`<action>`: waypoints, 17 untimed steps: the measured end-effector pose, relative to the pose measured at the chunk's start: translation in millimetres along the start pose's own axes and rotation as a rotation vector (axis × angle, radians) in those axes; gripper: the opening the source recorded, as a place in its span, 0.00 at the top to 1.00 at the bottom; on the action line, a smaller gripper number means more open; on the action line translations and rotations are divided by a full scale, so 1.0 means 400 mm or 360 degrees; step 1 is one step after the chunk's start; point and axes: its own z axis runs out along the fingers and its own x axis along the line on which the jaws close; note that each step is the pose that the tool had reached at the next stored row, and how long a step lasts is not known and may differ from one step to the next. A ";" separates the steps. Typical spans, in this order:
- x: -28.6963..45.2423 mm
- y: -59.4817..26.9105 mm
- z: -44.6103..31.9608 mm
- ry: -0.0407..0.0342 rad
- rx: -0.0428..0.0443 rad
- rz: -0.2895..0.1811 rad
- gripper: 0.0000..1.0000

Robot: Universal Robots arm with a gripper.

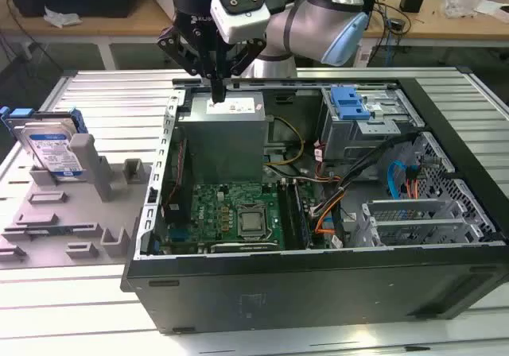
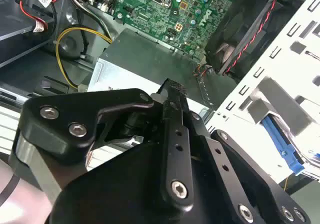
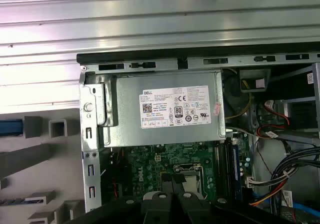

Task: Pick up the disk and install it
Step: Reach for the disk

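The disk (image 1: pixel 49 148), silver with a blue-and-white label and a blue carrier frame, stands tilted in a grey fixture (image 1: pixel 87 213) at the exterior view's left, outside the computer case. My gripper (image 1: pixel 216 95) hangs well to the disk's right, just above the back edge of the grey power-supply box (image 1: pixel 227 137). Its fingers are shut together with nothing between them. In the second wrist view the black fingertips (image 2: pixel 172 90) point at the power supply, and a blue edge of the disk (image 2: pixel 281 143) shows in the fixture.
The open black computer case (image 1: pixel 318 292) lies on a slatted metal table. Inside are a green motherboard (image 1: pixel 238 209), bundled cables (image 1: pixel 350 173), and a metal drive cage with a light-blue clip (image 1: pixel 347 102). The power supply's label (image 3: pixel 175 107) faces up.
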 end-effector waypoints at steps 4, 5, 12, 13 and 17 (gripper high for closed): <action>0.000 0.000 0.000 0.0000 0.0000 0.0000 0.89; 0.000 0.000 0.000 0.0000 0.0000 0.0000 0.89; 0.000 0.000 0.000 0.0000 0.0000 0.0000 0.89; 0.000 0.000 0.000 0.0000 0.0000 0.0000 0.89; 0.025 -0.001 -0.001 0.0000 0.0000 0.0000 0.89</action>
